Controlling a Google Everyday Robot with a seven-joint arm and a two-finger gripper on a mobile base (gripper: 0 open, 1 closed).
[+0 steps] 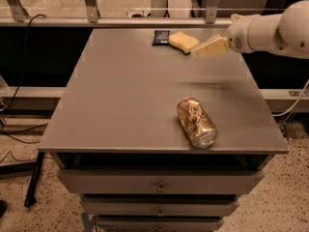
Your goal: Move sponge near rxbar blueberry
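**Pale yellow wavy foam sponge (183, 41) beside flat dark navy rxbar blueberry (161, 36) wrapper**

Both lie at the grey table's (120, 100) 12 o'clock, the wrapper at the sponge's 9 o'clock. The cream gripper (210, 48) hovers at the sponge's 3 o'clock; whether it is wide or narrow I cannot tell.

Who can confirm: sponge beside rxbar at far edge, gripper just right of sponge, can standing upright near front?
No: the camera view shows the can lying on its side. The sponge beside the rxbar and the gripper right of it are right.
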